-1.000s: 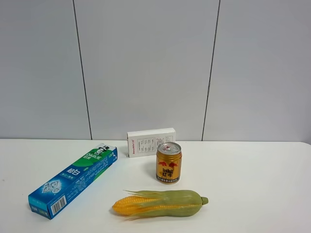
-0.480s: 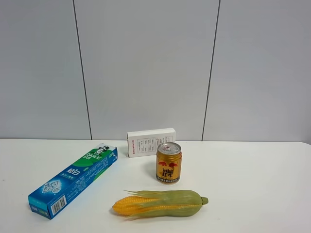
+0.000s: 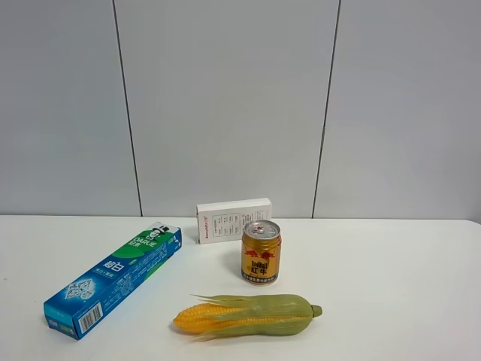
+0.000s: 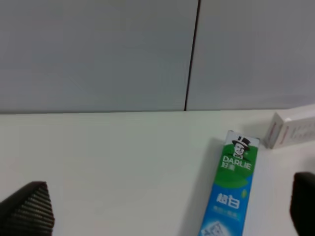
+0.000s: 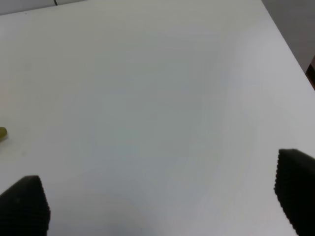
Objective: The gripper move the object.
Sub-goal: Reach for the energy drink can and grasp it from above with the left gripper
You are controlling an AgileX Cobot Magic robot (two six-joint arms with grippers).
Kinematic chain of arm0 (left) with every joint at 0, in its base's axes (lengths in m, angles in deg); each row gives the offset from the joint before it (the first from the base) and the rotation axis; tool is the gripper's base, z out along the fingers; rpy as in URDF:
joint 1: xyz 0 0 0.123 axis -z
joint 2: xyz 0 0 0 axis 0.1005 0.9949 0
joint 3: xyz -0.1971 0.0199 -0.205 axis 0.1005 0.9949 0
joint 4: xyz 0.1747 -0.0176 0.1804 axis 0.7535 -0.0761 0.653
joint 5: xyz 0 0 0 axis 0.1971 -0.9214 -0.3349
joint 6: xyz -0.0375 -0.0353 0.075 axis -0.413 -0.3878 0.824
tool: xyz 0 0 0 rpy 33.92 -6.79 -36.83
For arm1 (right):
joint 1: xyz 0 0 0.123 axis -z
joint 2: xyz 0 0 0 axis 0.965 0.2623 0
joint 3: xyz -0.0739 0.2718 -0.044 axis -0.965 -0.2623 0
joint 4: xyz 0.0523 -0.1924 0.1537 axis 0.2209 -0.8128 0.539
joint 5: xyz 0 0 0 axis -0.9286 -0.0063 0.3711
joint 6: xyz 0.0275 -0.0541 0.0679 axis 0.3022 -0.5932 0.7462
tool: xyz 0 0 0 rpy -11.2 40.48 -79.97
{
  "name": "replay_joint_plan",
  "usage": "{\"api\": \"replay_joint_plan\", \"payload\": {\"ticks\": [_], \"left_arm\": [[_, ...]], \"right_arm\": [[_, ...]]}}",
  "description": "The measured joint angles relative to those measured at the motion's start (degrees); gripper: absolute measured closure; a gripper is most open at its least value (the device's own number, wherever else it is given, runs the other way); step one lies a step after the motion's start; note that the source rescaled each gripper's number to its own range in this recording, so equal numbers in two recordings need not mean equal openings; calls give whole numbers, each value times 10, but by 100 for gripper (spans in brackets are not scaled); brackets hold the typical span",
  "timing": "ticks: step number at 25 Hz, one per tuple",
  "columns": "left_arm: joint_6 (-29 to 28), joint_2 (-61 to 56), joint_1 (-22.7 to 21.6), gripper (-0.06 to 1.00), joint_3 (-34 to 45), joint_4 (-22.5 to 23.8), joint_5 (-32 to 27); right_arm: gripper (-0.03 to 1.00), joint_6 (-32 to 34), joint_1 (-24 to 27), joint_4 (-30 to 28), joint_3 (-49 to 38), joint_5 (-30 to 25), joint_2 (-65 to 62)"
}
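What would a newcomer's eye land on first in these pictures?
The gold can stands upright near the middle of the high view, just in front of a white box. A corn cob lies on its side nearer the camera, and a blue-green toothpaste box lies diagonally to the left. No arm shows in the high view; the left hand and right hand are open and hold nothing.

Item: gold drink can (image 3: 261, 253), short, red bulls logo, silver pull-tab top. Stands upright near mid tabletop (image 3: 391, 263), untouched. Left end effector (image 4: 166, 206) and right end effector (image 5: 160, 196): black ribbed fingertips spread wide, holding nothing.
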Motion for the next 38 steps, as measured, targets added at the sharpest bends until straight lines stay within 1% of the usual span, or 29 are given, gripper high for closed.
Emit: {"api": "replay_joint_plan", "payload": {"ticks": [3, 9, 13, 16, 19, 24, 26, 30, 32, 36, 38], "left_arm": [[10, 61, 56, -6, -5, 13, 58], [-2, 186, 208, -5, -5, 43, 181], [-8, 270, 280, -5, -5, 62, 252], [-32, 323, 321, -5, -5, 99, 290], [-84, 371, 343, -5, -5, 145, 338], [-189, 442, 347, -5, -5, 217, 445], [-208, 468, 347, -5, -5, 231, 480], [-208, 509, 347, -5, -5, 236, 499], [-202, 529, 347, -5, -1, 241, 521], [-200, 558, 347, -5, 33, 265, 634], [-200, 567, 347, -5, 51, 283, 674]], "right_arm": [[-3, 0, 0, 0, 0, 0, 0], [-3, 0, 0, 0, 0, 0, 0], [-3, 0, 0, 0, 0, 0, 0], [-3, 0, 0, 0, 0, 0, 0], [-3, 0, 0, 0, 0, 0, 0], [-3, 0, 0, 0, 0, 0, 0], [-3, 0, 0, 0, 0, 0, 0], [-3, 0, 0, 0, 0, 0, 0], [-3, 0, 0, 0, 0, 0, 0], [-3, 0, 0, 0, 0, 0, 0], [-3, 0, 0, 0, 0, 0, 0]]}}
